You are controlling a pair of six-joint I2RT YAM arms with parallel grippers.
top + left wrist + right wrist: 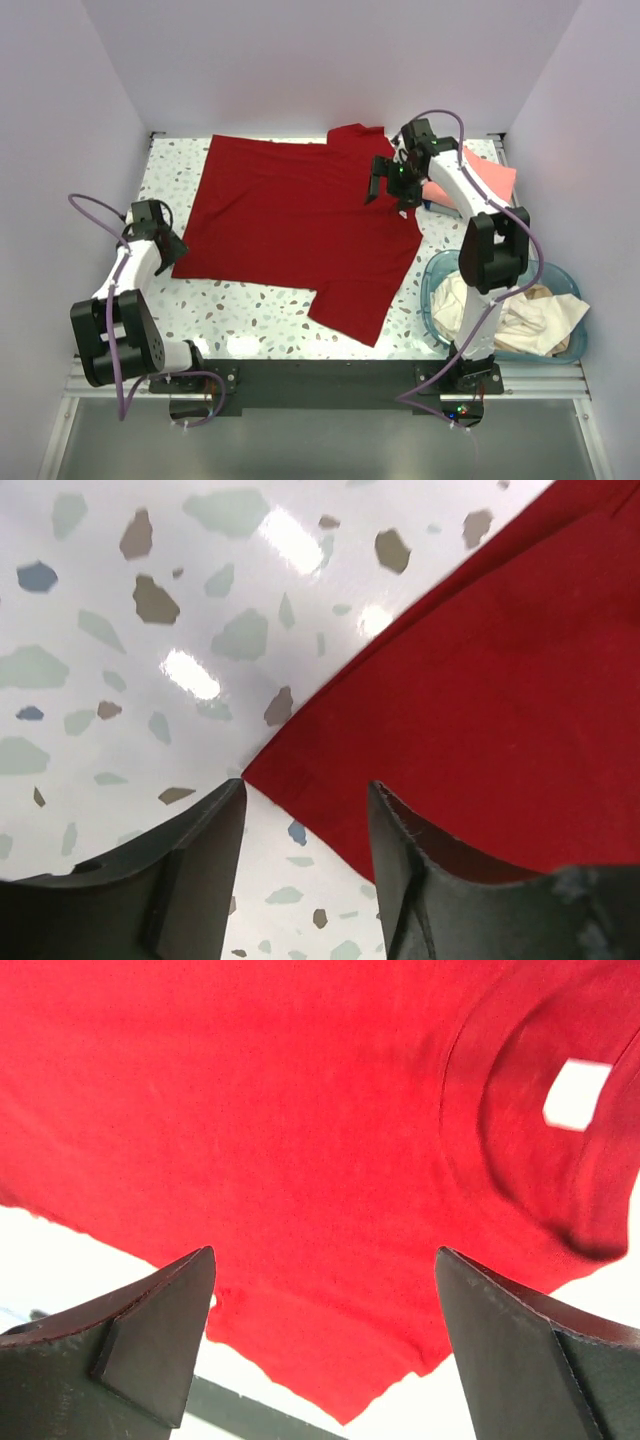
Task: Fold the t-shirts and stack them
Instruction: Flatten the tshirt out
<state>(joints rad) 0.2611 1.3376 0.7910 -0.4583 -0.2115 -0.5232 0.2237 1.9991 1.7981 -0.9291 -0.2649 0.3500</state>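
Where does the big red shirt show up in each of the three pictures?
Top external: red shirt spread flat mid-table.
Left wrist: shirt corner fills the right side.
Right wrist: shirt fills the top, collar at right.
Shared landmark: speckled table, also in left wrist view.

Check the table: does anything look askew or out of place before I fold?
Nothing damaged or spilled. The dark red t-shirt lies flat but slightly skewed to the table edges, and its far sleeve looks rumpled near the right gripper. Cream-white shirts sit heaped, unfolded, in the teal basket.
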